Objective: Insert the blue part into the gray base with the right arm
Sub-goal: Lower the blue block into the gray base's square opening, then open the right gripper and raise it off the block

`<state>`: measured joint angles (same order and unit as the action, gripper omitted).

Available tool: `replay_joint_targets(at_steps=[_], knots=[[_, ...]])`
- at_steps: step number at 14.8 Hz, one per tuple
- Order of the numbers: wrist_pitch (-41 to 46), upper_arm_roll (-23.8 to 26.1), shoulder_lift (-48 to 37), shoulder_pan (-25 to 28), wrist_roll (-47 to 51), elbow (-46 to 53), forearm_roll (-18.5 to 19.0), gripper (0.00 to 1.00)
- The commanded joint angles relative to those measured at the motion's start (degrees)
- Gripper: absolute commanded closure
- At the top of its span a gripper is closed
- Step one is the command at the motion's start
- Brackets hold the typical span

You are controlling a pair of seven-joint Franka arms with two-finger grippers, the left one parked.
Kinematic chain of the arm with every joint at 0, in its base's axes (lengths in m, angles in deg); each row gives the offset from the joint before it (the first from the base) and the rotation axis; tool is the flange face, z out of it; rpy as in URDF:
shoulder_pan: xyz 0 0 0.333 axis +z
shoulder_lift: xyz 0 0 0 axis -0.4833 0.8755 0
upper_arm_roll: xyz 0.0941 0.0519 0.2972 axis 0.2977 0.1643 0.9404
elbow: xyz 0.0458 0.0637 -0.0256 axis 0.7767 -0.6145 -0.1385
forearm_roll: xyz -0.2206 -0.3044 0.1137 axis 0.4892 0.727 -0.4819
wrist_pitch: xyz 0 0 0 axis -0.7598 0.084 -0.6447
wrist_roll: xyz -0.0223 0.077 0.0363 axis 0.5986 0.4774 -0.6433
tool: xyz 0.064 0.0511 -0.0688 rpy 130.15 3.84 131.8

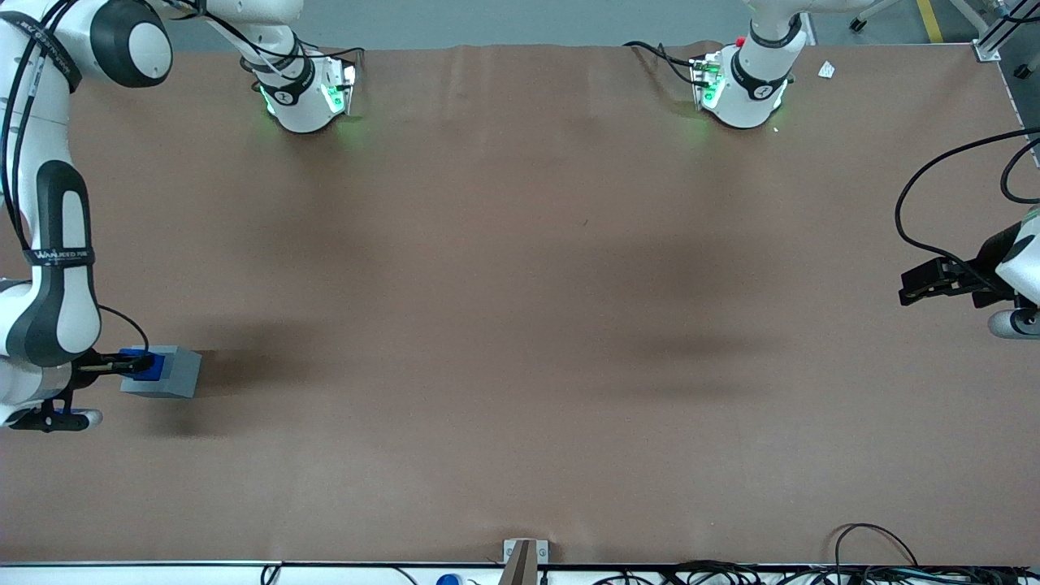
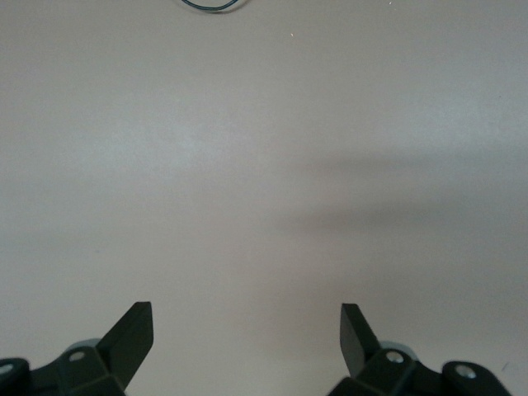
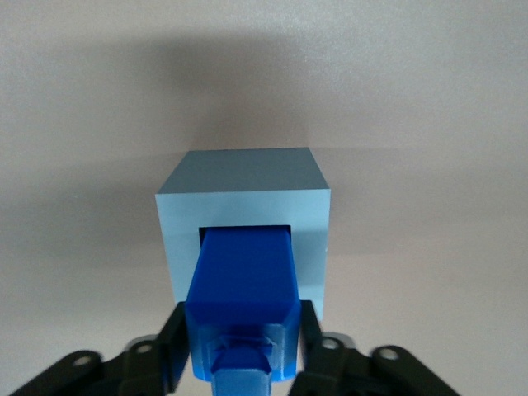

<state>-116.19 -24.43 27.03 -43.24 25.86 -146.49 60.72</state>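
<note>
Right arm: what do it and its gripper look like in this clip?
The right arm is white with black joint bands, a black strap bearing white lettering on the forearm, and thin black cables along it. Its gripper, over the gray base, is black with two fingers showing round screw heads.

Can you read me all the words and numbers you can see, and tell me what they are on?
Black strap on the right arm: white lettering, too blurred to read.
Nothing written on the blue part, the gray base or the gripper holding the part at the base.
</note>
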Motion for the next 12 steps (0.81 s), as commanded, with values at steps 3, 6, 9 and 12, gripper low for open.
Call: replay_joint_targets(at_steps=[3,6,9,12], knots=[[0.40,1.01,-0.24,-0.43,-1.03,1.32,0.67,0.00],[1.02,1.54,-3.04,0.10,-0.86,1.32,0.14,0.00],[2.24,3.46,-10.05,0.10,-0.77,0.71,-0.65,0.00],[8.21,5.41,-16.30,-0.16,-0.24,0.71,-6.07,0.00]])
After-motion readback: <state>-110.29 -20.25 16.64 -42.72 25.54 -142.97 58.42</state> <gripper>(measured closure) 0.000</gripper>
